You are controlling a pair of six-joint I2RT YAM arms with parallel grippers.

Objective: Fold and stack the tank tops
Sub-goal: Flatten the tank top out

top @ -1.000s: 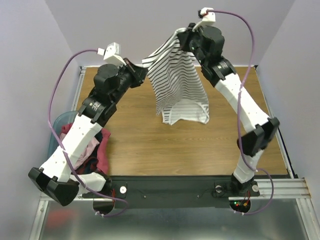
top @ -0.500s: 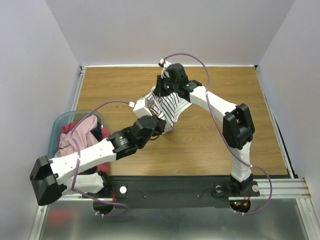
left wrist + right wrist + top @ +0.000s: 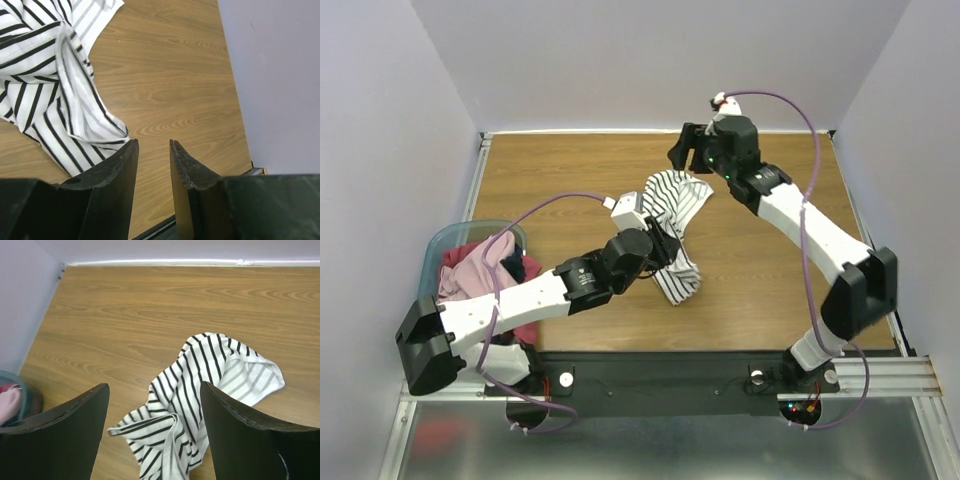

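Two arms are reaching out over the wooden bench point(image 3: 550, 170), and both tools are standing released w/ nothing in them. The L tool point(image 3: 665, 248) is hovering well above the striped tank top point(image 3: 682, 198), hiding its mid part in the top view. In the L wrist view the L tool point(image 3: 152, 145) is showing a clear gap btw its fingers, w/ only bare wood in it, while the hem of the striped tank top point(image 3: 45, 75) is lying just beside the finger on that side. The R tool point(image 3: 688, 150) is hanging toward the far side of the bench, just beyond the far end of the cloth. In the R wrist view the R tool point(image 3: 152, 386) is holding its jaws spread wide, w/ the striped tank top point(image 3: 200, 375) lying loose below and btw them. That top is sitting crumpled and unfolded approx at bench ctr, one bunched end pointing far, the other trailing toward the near edge. At the left edge, on the near side, the light-blue tub point(image 3: 433, 252) is holding the rest: a pink tank top point(image 3: 470, 272) is lying uppermost, and a dark red tank top point(image 3: 525, 322) is spilling over the near rim. A darker bit is showing beside them, colour too dim to call.
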